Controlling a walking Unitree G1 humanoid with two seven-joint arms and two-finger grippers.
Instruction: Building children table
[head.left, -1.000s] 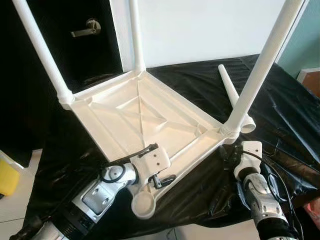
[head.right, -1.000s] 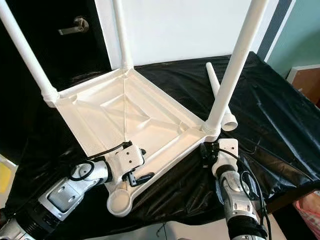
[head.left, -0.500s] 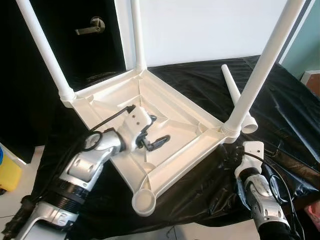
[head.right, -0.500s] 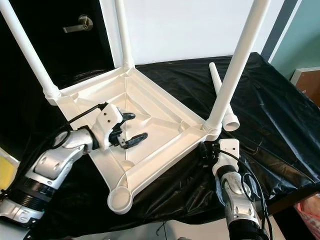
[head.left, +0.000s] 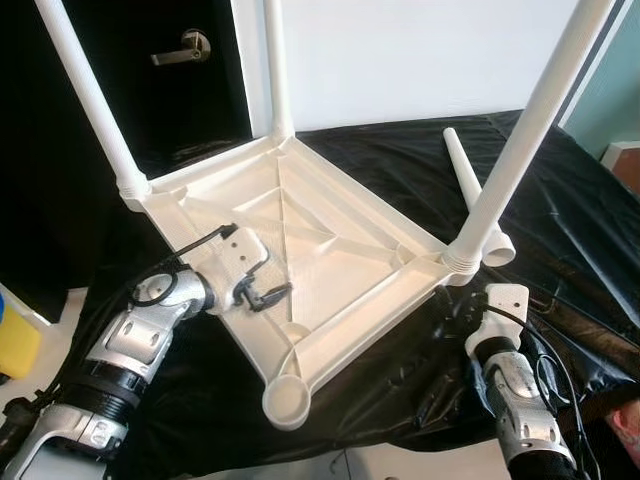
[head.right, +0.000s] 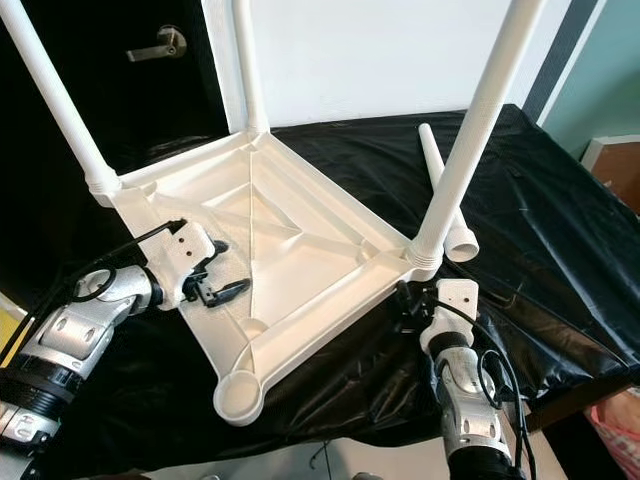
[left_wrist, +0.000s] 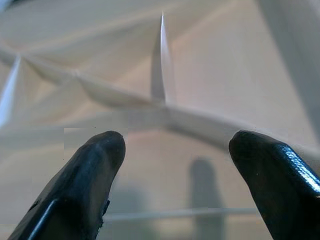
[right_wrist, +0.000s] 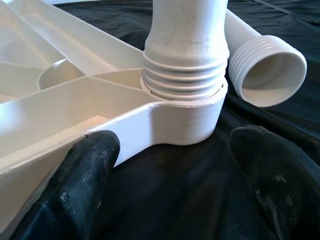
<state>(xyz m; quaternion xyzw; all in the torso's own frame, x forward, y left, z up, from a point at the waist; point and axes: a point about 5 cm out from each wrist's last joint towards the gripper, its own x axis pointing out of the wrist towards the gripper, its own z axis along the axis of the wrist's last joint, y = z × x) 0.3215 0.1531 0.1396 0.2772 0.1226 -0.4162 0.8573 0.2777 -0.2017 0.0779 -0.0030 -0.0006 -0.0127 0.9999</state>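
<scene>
Left arm reaches forward and inward, elbow bent, left gripper (head.left: 268, 293) held with fingers (left_wrist: 85, 180) spread apart. Right arm extends straight ahead, low; right gripper (head.right: 408, 305) likewise spread, though its fingertips look partly hidden from the head view.

Black plastic sheet (head.left: 560, 200), dark door (head.left: 160, 90) with lever handle (head.left: 180, 52), white wall (head.left: 400, 60).

No readable text, label, brand, number or sign anywhere.
</scene>
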